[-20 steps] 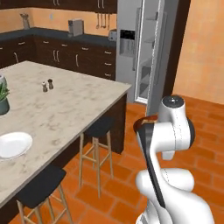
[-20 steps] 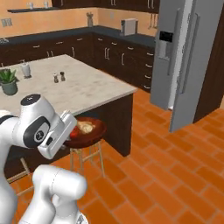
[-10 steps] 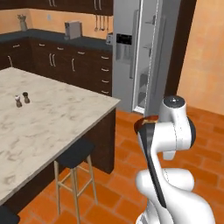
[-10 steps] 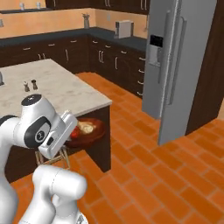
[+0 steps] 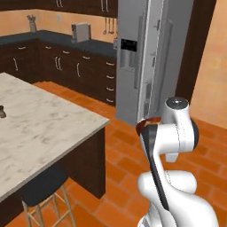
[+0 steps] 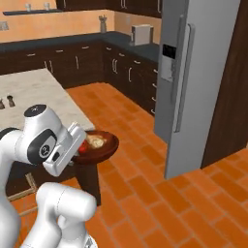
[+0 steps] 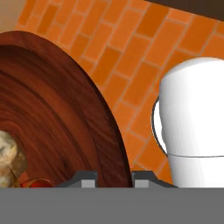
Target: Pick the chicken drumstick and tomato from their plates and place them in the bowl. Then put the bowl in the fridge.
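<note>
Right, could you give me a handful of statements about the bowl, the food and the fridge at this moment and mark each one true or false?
1. The gripper is shut on the rim of the bowl. True.
2. The bowl is empty. False: the chicken drumstick and the tomato both lie in it.
3. The bowl rests on the island counter. False: it is held in the air over the brick floor, clear of the counter.
4. The fridge stands ahead of the robot, across open floor. True.
5. The bowl already sits on a fridge shelf. False: it is in the gripper, well short of the fridge.
6. A stool stands by the island. True.
</note>
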{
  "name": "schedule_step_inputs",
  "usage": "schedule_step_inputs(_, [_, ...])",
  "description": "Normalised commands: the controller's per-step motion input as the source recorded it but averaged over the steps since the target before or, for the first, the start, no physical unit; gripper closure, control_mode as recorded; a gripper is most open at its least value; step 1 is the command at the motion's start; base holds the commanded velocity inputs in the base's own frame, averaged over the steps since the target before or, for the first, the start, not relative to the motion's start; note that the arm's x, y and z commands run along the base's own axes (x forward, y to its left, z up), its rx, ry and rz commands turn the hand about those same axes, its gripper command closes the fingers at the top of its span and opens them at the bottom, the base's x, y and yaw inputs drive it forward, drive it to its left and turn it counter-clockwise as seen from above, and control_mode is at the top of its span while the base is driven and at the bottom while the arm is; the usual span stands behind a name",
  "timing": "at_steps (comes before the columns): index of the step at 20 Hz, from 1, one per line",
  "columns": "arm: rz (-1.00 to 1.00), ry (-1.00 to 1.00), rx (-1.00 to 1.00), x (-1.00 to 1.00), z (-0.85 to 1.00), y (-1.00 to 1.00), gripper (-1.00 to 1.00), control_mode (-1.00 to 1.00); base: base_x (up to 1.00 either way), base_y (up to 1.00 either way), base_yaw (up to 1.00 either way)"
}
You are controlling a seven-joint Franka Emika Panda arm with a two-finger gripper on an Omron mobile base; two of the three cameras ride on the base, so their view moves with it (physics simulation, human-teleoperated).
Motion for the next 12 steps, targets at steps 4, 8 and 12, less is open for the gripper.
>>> schedule_step_inputs(4, [0.0, 0.0, 0.0, 0.0, 0.0, 0.0, 1.0, 1.0, 1.0, -0.92, 0.33])
schedule_step_inputs(8, [0.0, 0.0, 0.0, 0.0, 0.0, 0.0, 1.0, 1.0, 0.98, -0.77, 0.46])
schedule_step_inputs(12, [0.0, 0.0, 0.0, 0.0, 0.0, 0.0, 1.0, 1.0, 0.76, -0.71, 0.5])
